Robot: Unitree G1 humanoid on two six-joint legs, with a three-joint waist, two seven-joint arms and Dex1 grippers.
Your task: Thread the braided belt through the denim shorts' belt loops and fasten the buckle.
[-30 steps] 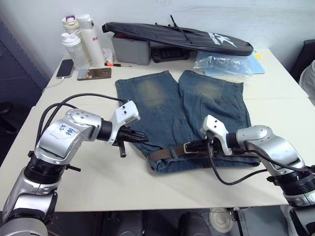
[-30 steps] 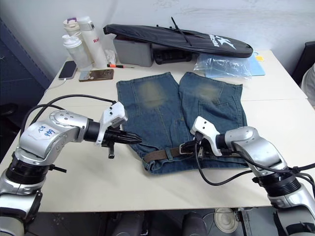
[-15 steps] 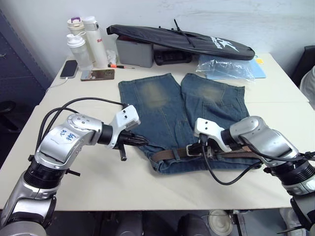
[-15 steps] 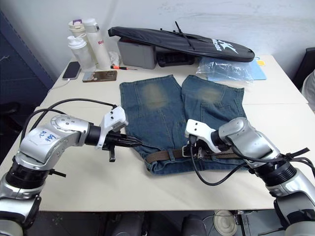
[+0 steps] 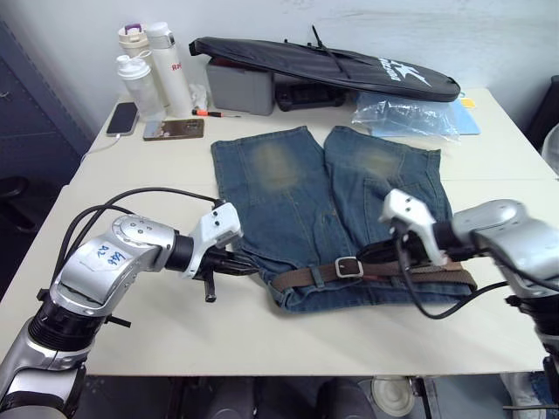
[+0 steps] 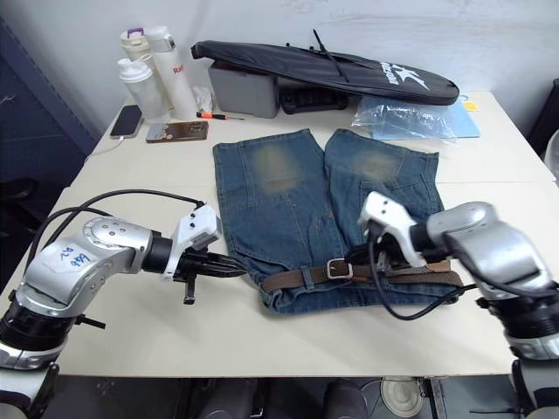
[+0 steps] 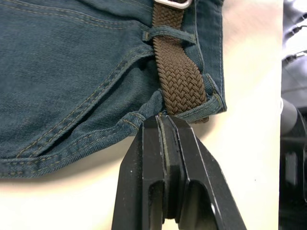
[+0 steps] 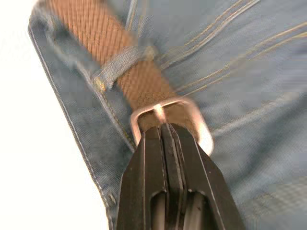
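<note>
- Head views: the denim shorts (image 5: 336, 214) lie flat on a smooth cream table (image 5: 489, 148), waistband toward the robot, legs pointing away. The cloth is faded blue twill with yellowish worn patches on both legs.
- The braided belt (image 5: 306, 276) runs along the waistband as a dark-brown woven strap. Its silver rectangular buckle (image 5: 348, 267) sits near the waistband's middle.
- The left gripper (image 5: 247, 267) rests just off the shorts' left edge, its black fingers pressed together on nothing. The right gripper (image 5: 371, 254) lies over the waistband just right of the buckle, fingers closed.
- Bare tabletop lies open in front of the waistband and to the left of the shorts. The far edge is crowded with a long black bag (image 5: 327, 65), a grey box (image 5: 234, 87), a crinkled plastic bag (image 5: 406, 113), three bottles (image 5: 148, 65) and two phones (image 5: 148, 124).
- Left wrist view: the left gripper's tips meet at the waistband's corner, where the coarse basket-weave belt passes under one of the narrow belt loops (image 7: 165, 34). Orange double stitching curves over the denim. Pale table lies open beside the hem.
- Right wrist view: the closed fingers point at the buckle's rounded metal frame, tips at its near bar. A denim loop crosses the belt beyond it. Bare table borders the waistband's edge.
</note>
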